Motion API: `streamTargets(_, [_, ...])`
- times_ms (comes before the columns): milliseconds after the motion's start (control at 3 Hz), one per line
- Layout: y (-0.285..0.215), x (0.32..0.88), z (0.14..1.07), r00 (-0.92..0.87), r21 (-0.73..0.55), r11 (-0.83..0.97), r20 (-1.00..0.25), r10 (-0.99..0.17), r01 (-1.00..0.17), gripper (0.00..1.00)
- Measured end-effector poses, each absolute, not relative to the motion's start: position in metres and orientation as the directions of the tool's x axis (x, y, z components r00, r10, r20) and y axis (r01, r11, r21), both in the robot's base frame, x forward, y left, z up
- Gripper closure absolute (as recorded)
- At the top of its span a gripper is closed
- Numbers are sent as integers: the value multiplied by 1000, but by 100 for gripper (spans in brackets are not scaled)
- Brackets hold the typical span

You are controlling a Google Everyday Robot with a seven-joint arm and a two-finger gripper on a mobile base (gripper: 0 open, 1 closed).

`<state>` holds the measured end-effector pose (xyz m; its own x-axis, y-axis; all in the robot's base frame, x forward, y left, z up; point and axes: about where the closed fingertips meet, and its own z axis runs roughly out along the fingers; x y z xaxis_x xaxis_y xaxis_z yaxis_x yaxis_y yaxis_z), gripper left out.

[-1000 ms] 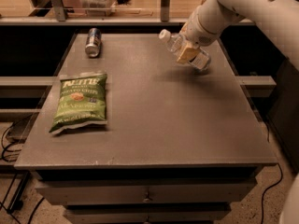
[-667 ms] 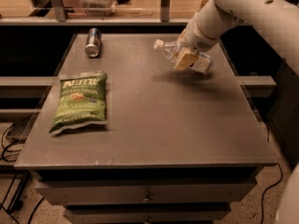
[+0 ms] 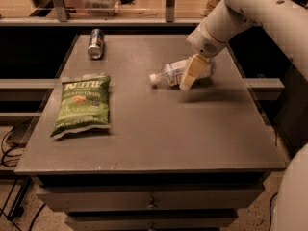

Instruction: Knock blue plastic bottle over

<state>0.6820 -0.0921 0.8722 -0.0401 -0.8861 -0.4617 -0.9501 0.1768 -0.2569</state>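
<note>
A: How much room is there on the table (image 3: 159, 143)?

B: Plenty. Apart from the left side, the whole front half is bare, from the middle down to the front edge, and so is the right strip beside the right edge. The left side is taken: a chips bag (image 3: 83, 104) lies flat near the left edge, short of the front.

A: And the back?

B: A can (image 3: 96, 36) stands upright close to the back edge, toward the left corner, well apart from everything else. Behind the table runs a rail with glass above it.

A: Where is the bottle (image 3: 168, 74)?

B: On its side on the table, right of centre and in the back half. Its white cap (image 3: 153, 78) points left, toward the bag but well apart from it. The body runs off to the right, under the gripper. It is clear of every edge.

A: The gripper (image 3: 188, 78)?

B: It hangs at the bottle's middle, coming down from the upper right on the white arm (image 3: 226, 18). Its tan end lies across the bottle's body and seems to touch it, with the tip near the tabletop on the front side.

A: Wide or narrow?

B: I cannot tell; the tan part shows as one piece in front of the bottle. I cannot say it holds anything either.

A: Count it all up.

B: One bottle, one can, one bag, one gripper on one arm.
</note>
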Motion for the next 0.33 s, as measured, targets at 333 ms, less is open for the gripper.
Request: streamTargets(333, [-92, 682, 872, -39, -258, 176, -460, -887, -950, 0])
